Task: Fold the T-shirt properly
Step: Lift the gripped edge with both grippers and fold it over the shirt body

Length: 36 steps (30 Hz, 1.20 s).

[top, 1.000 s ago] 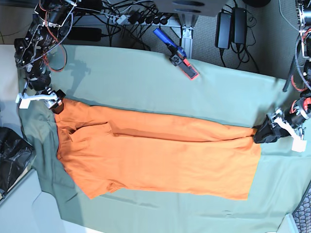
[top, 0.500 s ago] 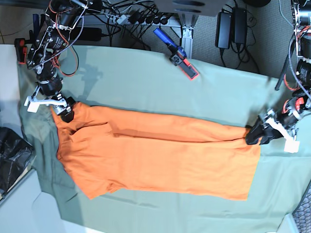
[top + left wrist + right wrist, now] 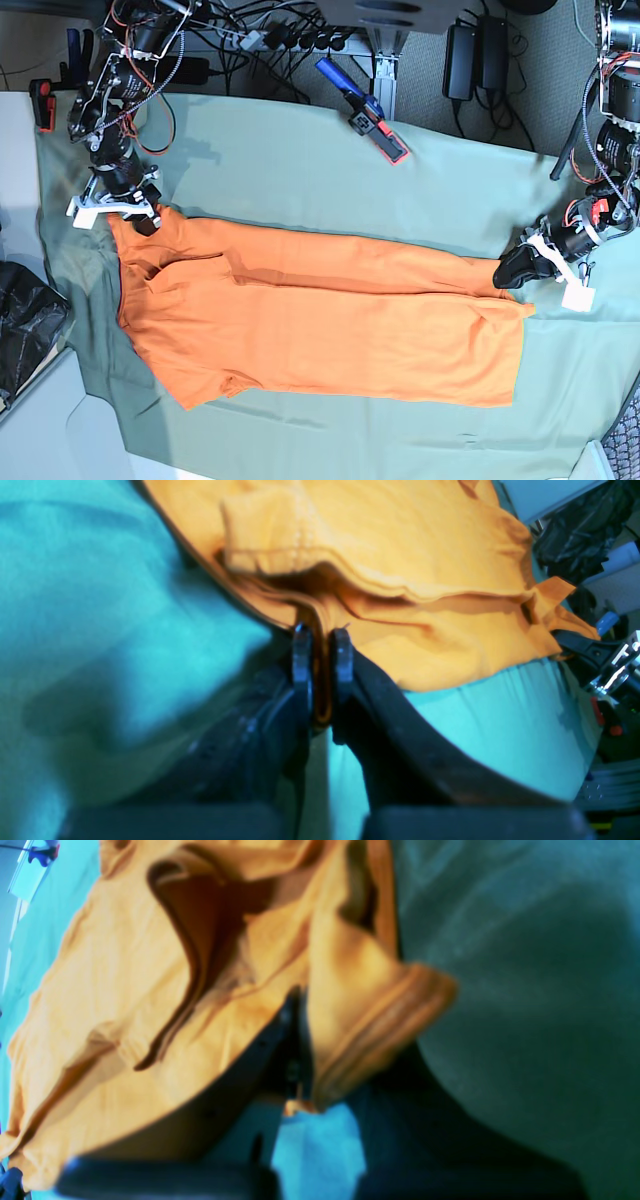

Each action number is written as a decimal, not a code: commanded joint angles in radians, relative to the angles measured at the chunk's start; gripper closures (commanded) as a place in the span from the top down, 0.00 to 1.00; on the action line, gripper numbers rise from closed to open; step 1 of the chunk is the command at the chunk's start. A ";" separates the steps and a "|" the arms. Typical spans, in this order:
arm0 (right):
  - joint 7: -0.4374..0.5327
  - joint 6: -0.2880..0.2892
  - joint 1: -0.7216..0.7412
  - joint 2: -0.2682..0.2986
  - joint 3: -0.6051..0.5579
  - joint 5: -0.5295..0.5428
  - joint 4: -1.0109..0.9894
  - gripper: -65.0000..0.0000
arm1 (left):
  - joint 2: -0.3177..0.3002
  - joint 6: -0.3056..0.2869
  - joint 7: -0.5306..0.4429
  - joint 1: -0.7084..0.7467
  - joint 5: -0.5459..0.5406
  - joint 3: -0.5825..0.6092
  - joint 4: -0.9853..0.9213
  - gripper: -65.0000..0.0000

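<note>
The orange T-shirt (image 3: 320,310) lies spread lengthwise on the sage-green cloth (image 3: 300,170). At its right end in the base view, my left gripper (image 3: 512,268) is shut on the top corner of the hem. In the left wrist view the left gripper (image 3: 321,650) pinches a fold of the T-shirt (image 3: 400,555) between both fingertips (image 3: 301,647). At the shirt's left end, my right gripper (image 3: 142,215) is shut on the shoulder edge. In the right wrist view the T-shirt (image 3: 125,990) drapes over the right gripper (image 3: 296,1050), and a ribbed hem (image 3: 385,1030) hangs beside it.
A blue and red tool (image 3: 365,112) lies at the cloth's far edge. A black bag (image 3: 25,325) sits off the table's left side. Power bricks (image 3: 475,55) and cables lie on the floor behind. The cloth runs on below the shirt, out of the base view.
Both grippers moved inward onto the shirt's ends and went from open to shut on the fabric. The hem corner on the right is now bunched up slightly.
</note>
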 commanded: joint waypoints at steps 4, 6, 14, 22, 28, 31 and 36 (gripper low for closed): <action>-0.091 0.058 -0.011 0.014 0.005 0.023 0.079 0.00 | -0.028 0.002 0.080 0.000 -0.019 -0.001 0.040 0.00; -0.101 0.064 -0.044 0.019 0.005 0.024 0.131 0.00 | -0.043 0.002 0.121 0.013 -0.061 -0.001 0.076 0.00; -0.104 0.064 -0.242 0.069 0.005 0.038 0.322 0.00 | -0.129 0.002 0.148 0.171 -0.092 -0.016 0.337 0.00; -0.104 0.064 -0.421 0.141 0.024 0.043 0.447 0.00 | -0.148 0.002 0.152 0.327 -0.093 -0.136 0.477 0.00; -0.105 0.064 -0.494 0.163 0.077 0.050 0.487 0.00 | -0.156 0.002 0.167 0.409 -0.141 -0.173 0.489 0.00; -0.104 0.064 -0.520 0.163 0.090 0.058 0.487 0.00 | -0.159 0.002 0.167 0.429 -0.143 -0.176 0.489 0.00; -0.104 0.064 -0.544 0.160 0.090 0.058 0.486 0.00 | -0.159 0.002 0.167 0.448 -0.142 -0.176 0.489 0.00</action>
